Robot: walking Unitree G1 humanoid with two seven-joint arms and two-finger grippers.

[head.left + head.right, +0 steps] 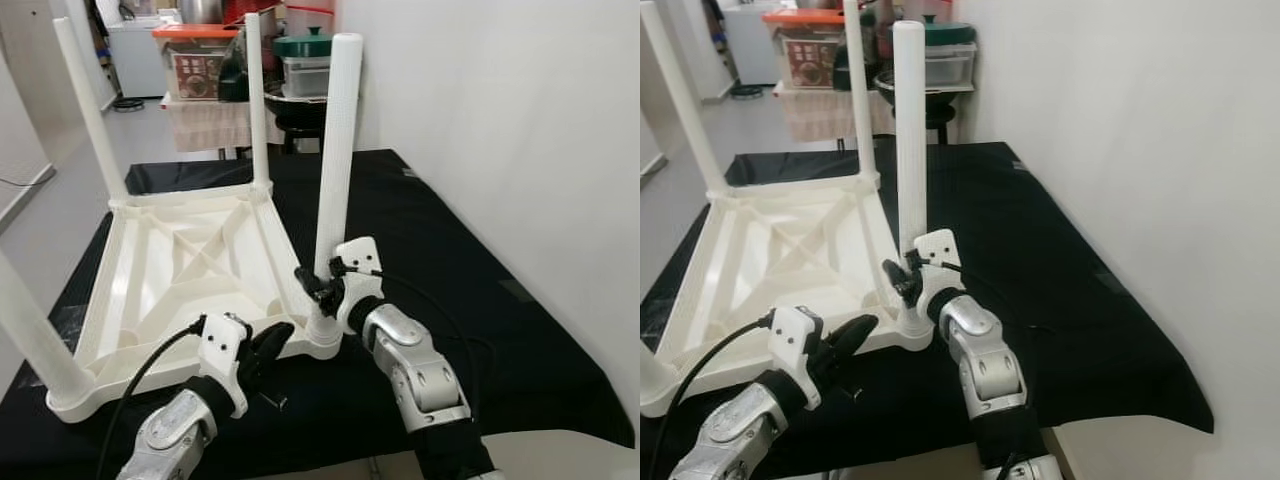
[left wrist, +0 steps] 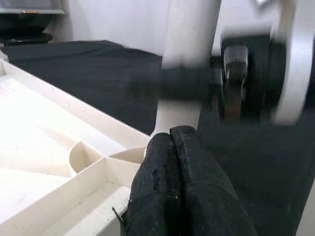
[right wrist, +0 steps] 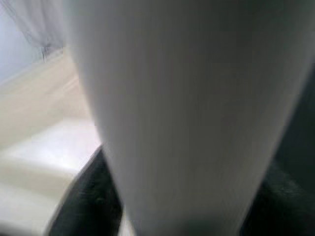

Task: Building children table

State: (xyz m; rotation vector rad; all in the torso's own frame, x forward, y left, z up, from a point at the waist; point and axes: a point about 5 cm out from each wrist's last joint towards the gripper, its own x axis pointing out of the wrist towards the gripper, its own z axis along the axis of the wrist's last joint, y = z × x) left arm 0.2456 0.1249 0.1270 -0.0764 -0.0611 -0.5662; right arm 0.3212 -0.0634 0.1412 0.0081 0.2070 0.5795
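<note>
- Left eye view: a white plastic children's table (image 1: 190, 270) lay upside down on a black-covered bench (image 1: 480, 300), its ribbed underside facing up, which left the corner sockets open for fitting legs.
- Two legs stood upright at the far corners, far-left leg (image 1: 88, 105) and far-right leg (image 1: 257, 100); a third leg (image 1: 35, 340) rose from the near-left corner, beside the robot's left arm.
- The right gripper (image 1: 322, 290) held the near-right leg (image 1: 337, 150) low down, just above its socket, the jaws clamped around the white tube. Gripping so near the base would appear to give the best control for seating or twisting the leg home.
- The right wrist view showed the same leg (image 3: 172, 113) as a blurred white column between dark fingers.
- The left gripper (image 1: 268, 345) rested at the table's near edge, beside that same corner, jaws pressed together on nothing, as the left wrist view showed, with its fingertips (image 2: 177, 172) touching. It seemed placed there to steady the frame against the other arm's effort.
- A small thin piece stuck out from the left gripper, above the cloth; it was too small to identify.
- Storage bins (image 1: 195, 55) stood in the background.
- Judged from the four legs in place, the assembly looked close to complete.
</note>
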